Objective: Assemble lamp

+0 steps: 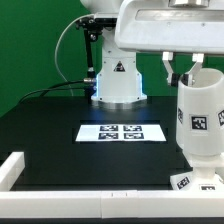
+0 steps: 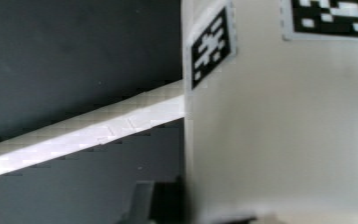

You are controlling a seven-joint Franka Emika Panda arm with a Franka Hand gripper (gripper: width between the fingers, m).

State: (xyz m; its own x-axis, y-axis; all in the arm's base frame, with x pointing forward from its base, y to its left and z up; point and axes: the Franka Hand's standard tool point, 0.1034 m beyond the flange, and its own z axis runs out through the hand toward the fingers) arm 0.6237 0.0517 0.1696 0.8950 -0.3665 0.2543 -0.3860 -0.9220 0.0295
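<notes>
Black worktop (image 1: 60, 125) filled the scene, edged by a white rail along its near side, with green backdrop behind. Nearest the camera, at the exterior view's right, stood the large white tapered plastic lamp shade (image 1: 203, 120), upright, tagged on its side, and it appeared to sit over a white tagged part just visible at the lower edge, probably the flat square lamp base (image 1: 184, 181). The bulb was nowhere in view, possibly hidden inside the shade. So my read was late in the assembly: shade being seated or just seated, with release and any final check left.

Right above the shade, the end effector (image 1: 185, 70) reached down at its top, fingers set narrow about the rim; whether they truly pinched the shade I could not tell. The wrist view only showed the shade wall, close up, beside the rail.

Farther back lay the flat white marker board (image 1: 121, 131), well apart, and beyond it the arm's pedestal.
</notes>
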